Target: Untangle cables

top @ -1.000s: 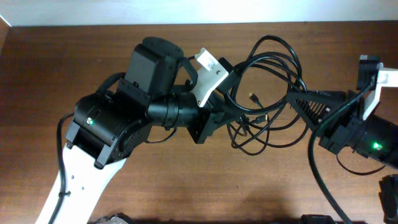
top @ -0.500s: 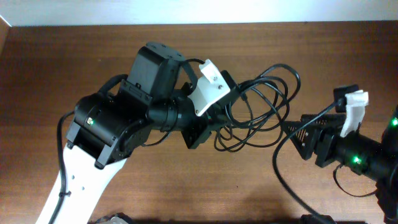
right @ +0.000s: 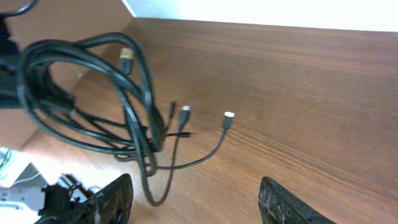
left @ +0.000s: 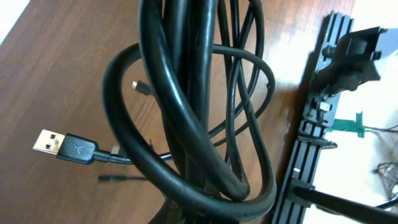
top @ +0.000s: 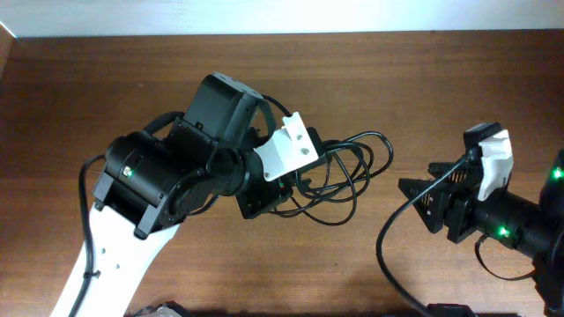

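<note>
The left gripper (top: 284, 183) is closed on the cables (top: 345, 169). In its wrist view the thick loops all run into one pinch point at the bottom edge, so it holds the whole bundle rather than a single cord. From that grip the loops fan out to the robot's right, high over the tabletop (top: 132, 70). The bundle's long axis lies roughly along the line between the two arms. A USB plug (left: 50, 142) hangs free off one side of it. The right gripper (right: 196, 186) stands well apart from the loops, with its jaws spread about halfway and nothing between them. It faces the bundle's far end. In the right wrist view a thin cord with a pale plug (right: 229, 115) trails out of the tangle across the wood toward it, with a second small plug (right: 185, 111) just beside it. That trailing cord is probably the nearest free piece. The right arm is the one free to reach in along the axis and draw a strand away from the left grip.
</note>
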